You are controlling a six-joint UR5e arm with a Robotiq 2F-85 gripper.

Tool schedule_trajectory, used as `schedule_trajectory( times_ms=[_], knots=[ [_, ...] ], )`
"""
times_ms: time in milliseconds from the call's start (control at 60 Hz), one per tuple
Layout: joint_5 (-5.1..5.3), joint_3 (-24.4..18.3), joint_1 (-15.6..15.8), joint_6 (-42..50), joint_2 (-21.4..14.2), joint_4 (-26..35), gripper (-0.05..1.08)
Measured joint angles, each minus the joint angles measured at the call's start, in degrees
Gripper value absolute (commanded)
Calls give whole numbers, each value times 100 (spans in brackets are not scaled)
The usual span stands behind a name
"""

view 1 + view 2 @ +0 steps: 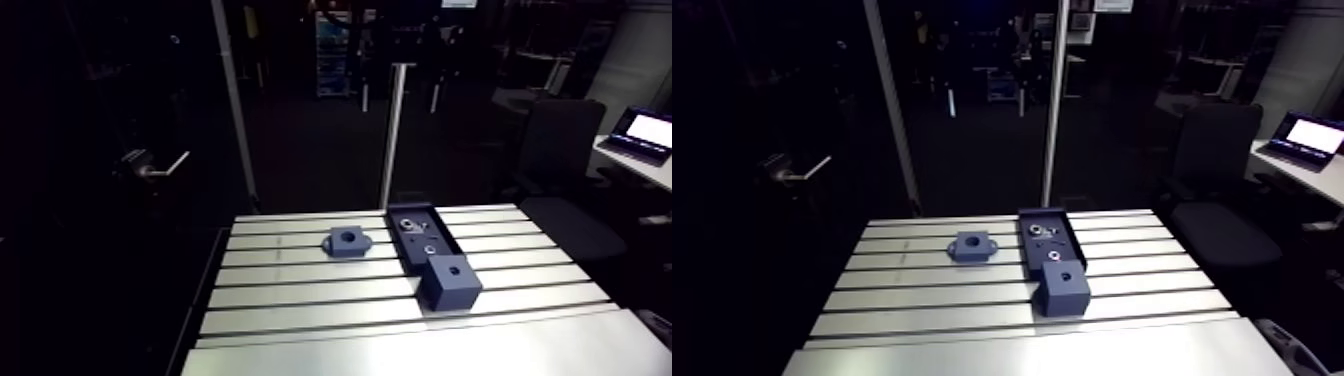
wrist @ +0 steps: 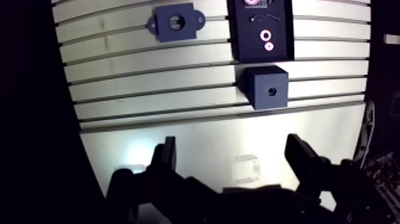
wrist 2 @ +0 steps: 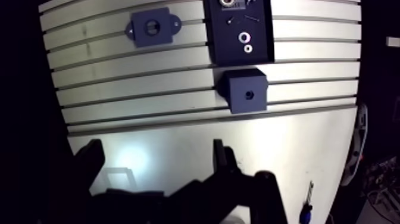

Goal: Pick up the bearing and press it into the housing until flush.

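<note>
The dark blue housing [image 2: 174, 22], a flanged block with a round bore, lies on the slotted table [image 2: 149, 71], far ahead of the gripper. To its right is a black tray [image 2: 283, 36] holding several small metal parts, among them a pale ring [image 2: 265, 36] and a smaller one beside it. Which of these is the bearing I cannot tell. My gripper [image 2: 233, 156] hovers open over the plain front strip of the table, with nothing between its fingers [image 2: 166, 156]. It shows in the arm view.
A dark blue cube [image 2: 266, 87] with a small hole on top stands just in front of the tray, between it and the gripper. A thin upright post [image 1: 395, 140] rises behind the table's far edge. The table drops off into darkness on the left.
</note>
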Motion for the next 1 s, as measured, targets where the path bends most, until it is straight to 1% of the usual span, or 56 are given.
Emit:
schedule_trajectory(
  times_ms=[50,250,350,517,700,767,900,1000],
  knots=[
    [-4,-23,34,-8,8,19,0],
    [-46,-273,412,-94,100,226,0],
    [-60,-347,515,-119,127,283,0],
    [-77,-410,584,-135,149,318,0],
    [-103,-434,584,-146,184,309,1],
    [-145,-444,570,-152,217,296,1],
    [-306,-463,515,-214,371,201,1],
    [-383,-459,404,-325,497,64,1]
  ],
)
